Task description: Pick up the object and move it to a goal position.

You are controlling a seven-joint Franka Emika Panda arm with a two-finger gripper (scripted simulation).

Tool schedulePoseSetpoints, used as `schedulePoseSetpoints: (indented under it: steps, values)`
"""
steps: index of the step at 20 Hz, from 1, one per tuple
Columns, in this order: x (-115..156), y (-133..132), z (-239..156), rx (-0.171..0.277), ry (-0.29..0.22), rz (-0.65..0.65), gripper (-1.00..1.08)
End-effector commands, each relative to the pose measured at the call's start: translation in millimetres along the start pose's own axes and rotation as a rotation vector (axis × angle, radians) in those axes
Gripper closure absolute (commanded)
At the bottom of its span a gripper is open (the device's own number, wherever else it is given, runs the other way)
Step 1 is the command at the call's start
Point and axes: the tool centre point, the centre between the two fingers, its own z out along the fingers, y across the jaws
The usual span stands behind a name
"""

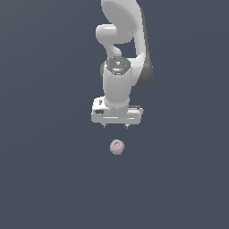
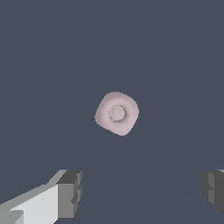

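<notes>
The object [image 1: 116,146] is a small pale pink, lumpy knob with a round dimple in its middle, lying on the dark grey floor. In the wrist view the object [image 2: 117,113] sits near the picture's centre, seen from straight above. My white gripper [image 1: 115,126] hangs just above it, pointing down, its short fingertips spread wide apart. The two dark finger pads [image 2: 70,192] show far apart in the wrist view, with nothing between them. The gripper [image 2: 141,190] is open and does not touch the object.
A plain dark grey surface [image 1: 49,170] fills both views. The white arm [image 1: 123,40] rises behind the gripper toward the top of the exterior view.
</notes>
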Motion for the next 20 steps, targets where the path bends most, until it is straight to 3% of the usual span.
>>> schedulePoseSetpoints:
  steps: [1,20]
  values:
    - [3.0,-0.5,4.1,0.001,-0.003,0.028,-0.92]
    - [42.0,-8.4,64.1,0.007,-0.031,0.415,-0.92]
